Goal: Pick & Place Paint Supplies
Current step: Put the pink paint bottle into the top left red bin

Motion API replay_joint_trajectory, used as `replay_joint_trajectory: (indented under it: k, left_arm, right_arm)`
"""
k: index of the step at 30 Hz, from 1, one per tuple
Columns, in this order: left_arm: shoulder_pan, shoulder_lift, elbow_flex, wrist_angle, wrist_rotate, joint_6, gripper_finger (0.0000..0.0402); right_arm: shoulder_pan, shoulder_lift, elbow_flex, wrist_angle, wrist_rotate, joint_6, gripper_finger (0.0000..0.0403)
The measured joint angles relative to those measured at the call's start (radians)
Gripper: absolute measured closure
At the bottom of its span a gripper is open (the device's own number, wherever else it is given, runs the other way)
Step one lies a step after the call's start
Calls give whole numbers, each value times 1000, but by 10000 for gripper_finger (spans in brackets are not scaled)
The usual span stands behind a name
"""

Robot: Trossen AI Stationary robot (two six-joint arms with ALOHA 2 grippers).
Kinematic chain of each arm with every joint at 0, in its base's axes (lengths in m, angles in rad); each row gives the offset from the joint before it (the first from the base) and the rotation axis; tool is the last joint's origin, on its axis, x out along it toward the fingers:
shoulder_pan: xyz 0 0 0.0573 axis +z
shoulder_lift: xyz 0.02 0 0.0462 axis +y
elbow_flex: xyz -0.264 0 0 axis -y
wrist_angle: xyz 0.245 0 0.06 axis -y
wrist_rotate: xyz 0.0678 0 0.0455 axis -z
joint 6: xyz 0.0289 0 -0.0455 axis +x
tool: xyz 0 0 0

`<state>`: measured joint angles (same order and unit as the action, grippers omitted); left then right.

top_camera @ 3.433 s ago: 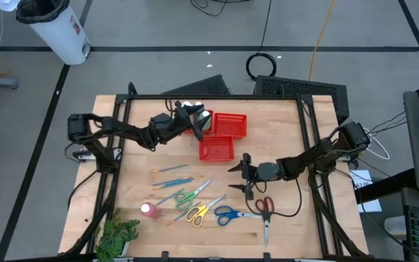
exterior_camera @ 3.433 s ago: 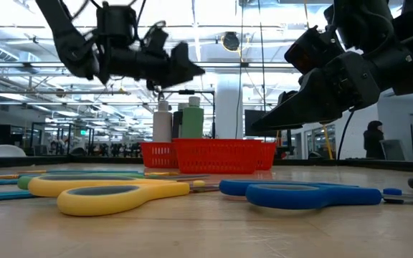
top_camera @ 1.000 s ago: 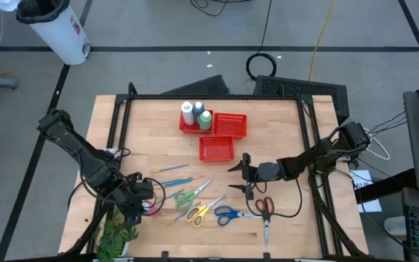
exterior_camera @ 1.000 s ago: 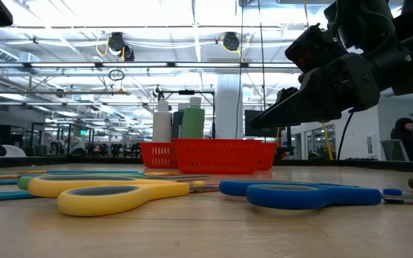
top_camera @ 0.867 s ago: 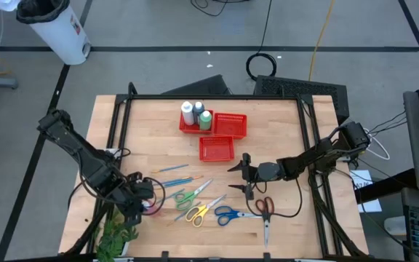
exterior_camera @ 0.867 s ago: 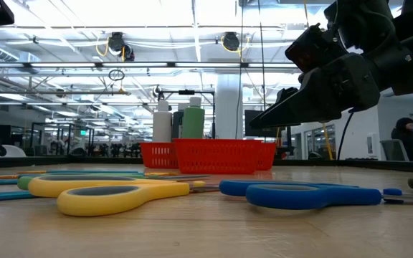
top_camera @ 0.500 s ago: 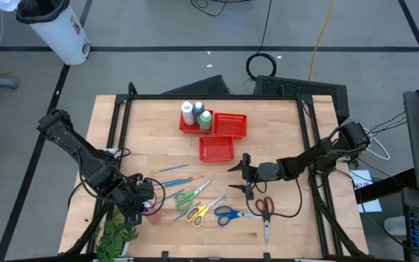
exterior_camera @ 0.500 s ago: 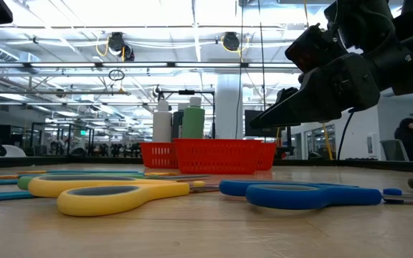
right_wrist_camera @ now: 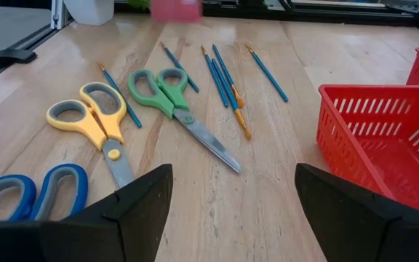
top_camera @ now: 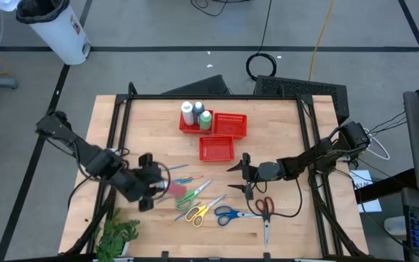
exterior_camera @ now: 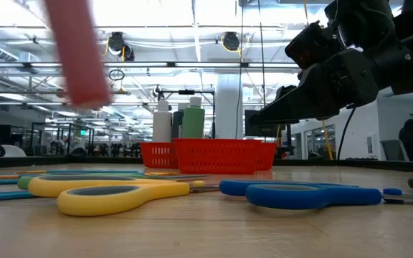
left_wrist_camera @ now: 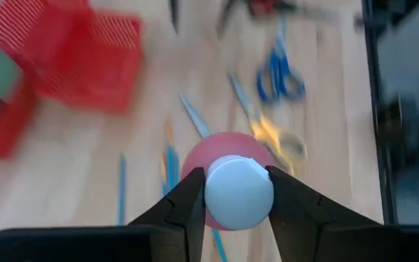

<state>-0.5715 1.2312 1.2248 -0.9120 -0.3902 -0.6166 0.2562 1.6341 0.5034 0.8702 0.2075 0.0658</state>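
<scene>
Your target is the far red basket (top_camera: pixel 228 125), upper centre of the high view, with three bottles (top_camera: pixel 196 113) already standing in it, up and to the right of the left gripper (top_camera: pixel 158 188) at lower left. That gripper's jaws are clamped on the pink bottle (left_wrist_camera: pixel 228 185), gripped at its white cap (left_wrist_camera: pixel 238 193) and lifted clear of the wood, long axis running along the fingers. The right gripper (top_camera: pixel 244 173) waits right of centre, jaws spread and empty; scissors (right_wrist_camera: pixel 177 109) and brushes (right_wrist_camera: pixel 224 80) lie on the wood before it.
</scene>
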Motion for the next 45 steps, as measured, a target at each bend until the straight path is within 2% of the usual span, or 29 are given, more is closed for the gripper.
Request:
replay_joint_trajectory:
  k: [11,21,35,41,45]
  left_arm:
    - [340,11,181,-2,-37,269,280]
    - [655,65,189,-6,65,333,280]
    - [821,234,189,8,81,387,280]
    - [862,265,189,32,86,386,280]
    - [886,273,189,55,125,378,280]
  right_arm:
    - [0,0,0,1,0,0,122]
    - [0,0,0,1,0,0,122]
    - [0,0,0,1,-2,0,122]
    - [0,0,0,1,-2,0,122]
    - [0,0,0,1,-2,0,122]
